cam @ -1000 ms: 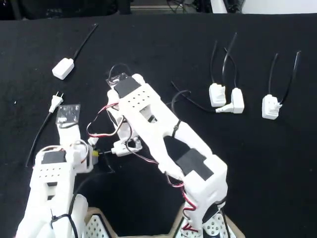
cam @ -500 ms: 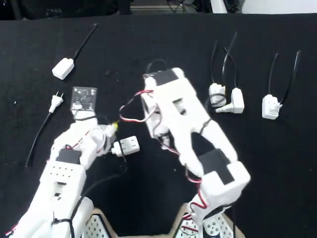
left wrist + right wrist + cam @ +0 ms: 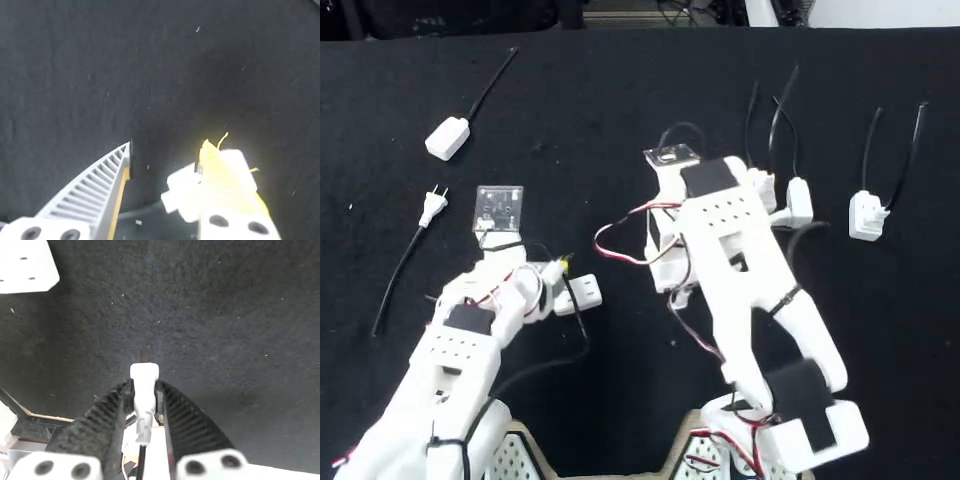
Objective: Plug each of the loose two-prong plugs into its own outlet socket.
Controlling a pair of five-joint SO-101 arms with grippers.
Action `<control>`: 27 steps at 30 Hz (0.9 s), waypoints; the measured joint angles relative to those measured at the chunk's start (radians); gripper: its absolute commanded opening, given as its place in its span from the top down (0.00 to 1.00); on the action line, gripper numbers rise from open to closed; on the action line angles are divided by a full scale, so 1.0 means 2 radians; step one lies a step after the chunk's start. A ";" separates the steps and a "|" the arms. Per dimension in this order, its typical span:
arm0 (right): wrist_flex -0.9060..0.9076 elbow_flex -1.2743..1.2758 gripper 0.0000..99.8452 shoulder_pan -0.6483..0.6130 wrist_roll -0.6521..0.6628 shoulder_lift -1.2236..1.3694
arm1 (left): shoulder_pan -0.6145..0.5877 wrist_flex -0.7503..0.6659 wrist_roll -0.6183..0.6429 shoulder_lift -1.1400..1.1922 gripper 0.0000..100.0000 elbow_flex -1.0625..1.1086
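grips a white plug [image 3: 144, 376] lengthwise in the right claw [image 3: 144, 389], narrow and shut tight on its sides, so that the free end pokes past the tips and can meet a slot head-on. cannot make out the prongs. hangs that claw over bare black cloth [image 3: 620, 90] mid-table, near the white socket [image 3: 583, 292] and to its right, not yet lined up with it.

spreads the left claw [image 3: 165, 152] wide at the near left, grasping nothing, with its yellow-lined finger [image 3: 225, 175] touching the socket and the grey finger apart from it. reads as a bracing stance, probably meant to stop the light socket sliding once the plug pushes in.

leaves a second plug [image 3: 433, 205] flat on the far left, black cord trailing toward the near edge, and a second socket [image 3: 447, 138] farther back, well apart from it: a pair not yet joined. shows on the far right a white piece [image 3: 798, 203] and an outer piece [image 3: 865, 215], both with cords running to the far side; looks already joined in the outer one's case, given its two cords.

calls next, likely, for swinging the held plug left and levelling it with the socket's slots. risks shoving the socket askew if the bracing finger slips.
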 measured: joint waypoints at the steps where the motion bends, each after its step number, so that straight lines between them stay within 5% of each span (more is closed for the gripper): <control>1: 0.000 0.000 0.99 0.000 0.000 -0.001 | 0.001 0.005 0.002 0.014 0.78 -0.004; 14: 0.000 0.000 0.99 0.000 0.000 -0.001 | 0.037 0.042 0.014 0.133 0.78 -0.075; 21: 0.000 0.000 0.99 0.000 0.000 -0.001 | 0.009 0.052 0.012 0.084 0.78 -0.074; 27: 0.000 0.000 0.99 -0.033 -0.005 -0.001 | -0.044 0.165 -0.035 -0.019 0.78 -0.074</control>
